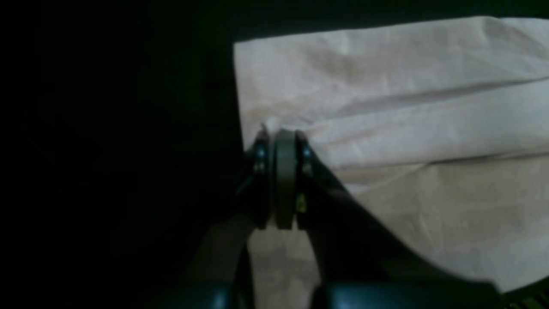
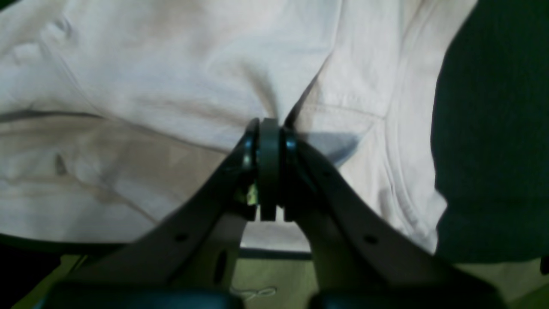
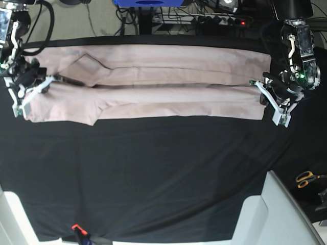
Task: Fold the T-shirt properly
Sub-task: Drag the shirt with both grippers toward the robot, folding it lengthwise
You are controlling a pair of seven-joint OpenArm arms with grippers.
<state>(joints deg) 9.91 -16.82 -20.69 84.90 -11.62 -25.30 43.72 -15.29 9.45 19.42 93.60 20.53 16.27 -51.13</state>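
The pale pink T-shirt (image 3: 153, 87) lies stretched in a long band across the far part of the table, its sides folded in toward a middle seam. My left gripper (image 3: 254, 83) is shut on the shirt's right end, pinching the cloth edge (image 1: 386, 128) between the fingertips (image 1: 285, 134). At the left end, near the sleeve and collar, my right gripper (image 3: 55, 78) is shut on a puckered fold of the T-shirt (image 2: 171, 77), with the cloth gathering toward its tips (image 2: 269, 123).
A black cloth (image 3: 153, 168) covers the table in front of the shirt. Orange-handled scissors (image 3: 306, 178) lie off the right edge, beside a white panel (image 3: 271, 214). Cables and a blue object (image 3: 148, 2) sit behind the table.
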